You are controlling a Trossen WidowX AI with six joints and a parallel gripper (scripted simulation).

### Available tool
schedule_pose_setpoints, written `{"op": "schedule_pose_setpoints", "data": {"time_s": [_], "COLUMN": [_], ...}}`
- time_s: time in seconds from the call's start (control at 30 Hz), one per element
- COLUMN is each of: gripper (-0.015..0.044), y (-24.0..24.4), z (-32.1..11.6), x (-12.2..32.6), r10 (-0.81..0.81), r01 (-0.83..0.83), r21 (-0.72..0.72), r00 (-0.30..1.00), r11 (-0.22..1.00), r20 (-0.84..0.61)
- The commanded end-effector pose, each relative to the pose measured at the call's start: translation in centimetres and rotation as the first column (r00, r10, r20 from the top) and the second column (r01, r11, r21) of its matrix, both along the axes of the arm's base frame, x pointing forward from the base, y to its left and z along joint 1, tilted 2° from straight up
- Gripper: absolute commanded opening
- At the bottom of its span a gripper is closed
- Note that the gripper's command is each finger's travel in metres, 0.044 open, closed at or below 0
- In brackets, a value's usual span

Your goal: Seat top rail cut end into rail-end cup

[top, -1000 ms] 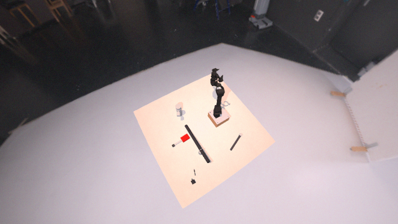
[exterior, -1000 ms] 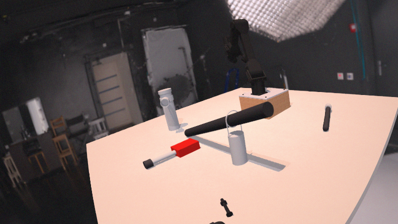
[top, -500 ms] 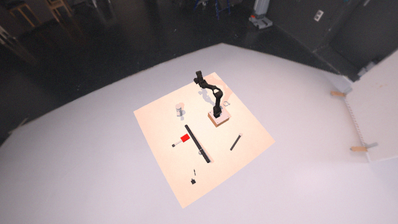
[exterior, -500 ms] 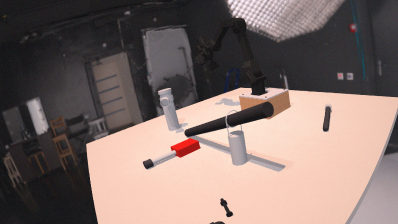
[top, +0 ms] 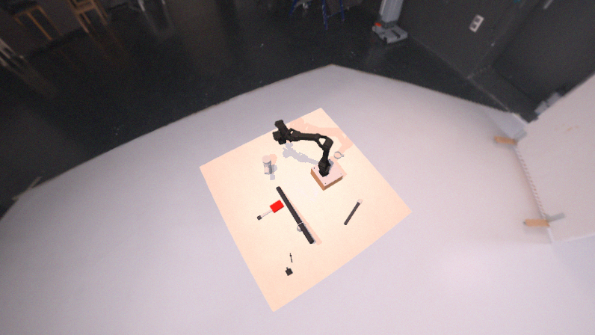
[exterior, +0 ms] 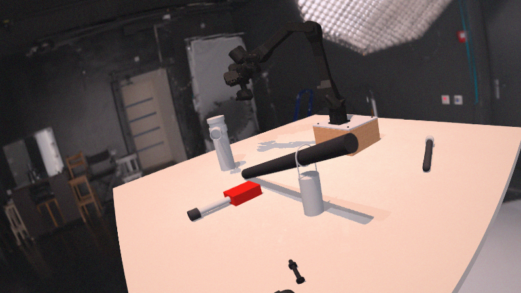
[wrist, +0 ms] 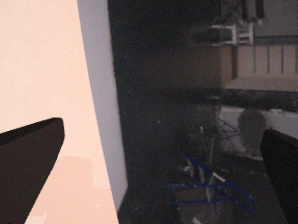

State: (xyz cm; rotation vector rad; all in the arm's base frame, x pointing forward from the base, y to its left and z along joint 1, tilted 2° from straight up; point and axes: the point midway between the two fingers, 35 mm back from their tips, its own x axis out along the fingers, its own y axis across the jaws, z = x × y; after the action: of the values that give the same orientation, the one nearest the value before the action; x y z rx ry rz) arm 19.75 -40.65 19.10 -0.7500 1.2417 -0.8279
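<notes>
The black top rail (top: 289,204) (exterior: 273,165) passes through the wire loop (exterior: 296,159) on the short grey post (exterior: 311,194). Its far end slopes down close to the table, outside the cup. The big grey post (top: 267,165) (exterior: 224,154) stands upright beyond that end. The rail-end cup (exterior: 215,133) hangs on the band high on this post, just below the post cap (exterior: 215,119), its round face toward the exterior camera. My gripper (exterior: 237,87) (wrist: 164,134) is open and empty, raised high at the table's far side, well away from rail and post.
A red block (top: 276,206) (exterior: 242,192) with a white, black-tipped handle lies beside the rail. A bolt (top: 291,257) (exterior: 296,271) and small dark part (top: 288,271) lie near the front. A dark rod (top: 352,213) (exterior: 427,156) lies right. A ring (top: 335,156) lies behind the arm's base box (top: 318,179) (exterior: 368,136).
</notes>
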Motion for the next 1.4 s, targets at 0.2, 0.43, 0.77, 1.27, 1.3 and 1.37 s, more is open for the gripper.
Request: {"op": "schedule_pose_setpoints", "data": {"time_s": [0.2, 0.43, 0.77, 1.27, 1.3, 1.37], "gripper": [0.0440, 0.0440, 0.0440, 0.0440, 0.0440, 0.0440], "y": [12.5, 23.2, 38.4, 35.1, 34.2, 32.4], "z": [-1.0, -1.5, -1.7, -2.3, -2.5, -2.8], "x": [11.9, 15.8, 15.8, 16.8, 17.0, 17.3], "r10": [0.164, 0.154, 0.080, 0.360, 0.427, 0.553], "r01": [-0.250, -0.358, -0.378, -0.491, -0.519, -0.576], "r21": [0.281, 0.498, 0.772, 0.678, 0.655, 0.611], "r00": [0.941, 0.902, 0.915, 0.869, 0.848, 0.793], "r11": [0.926, 0.790, 0.512, 0.547, 0.549, 0.543], "r20": [0.296, 0.404, 0.395, 0.338, 0.315, 0.256]}}
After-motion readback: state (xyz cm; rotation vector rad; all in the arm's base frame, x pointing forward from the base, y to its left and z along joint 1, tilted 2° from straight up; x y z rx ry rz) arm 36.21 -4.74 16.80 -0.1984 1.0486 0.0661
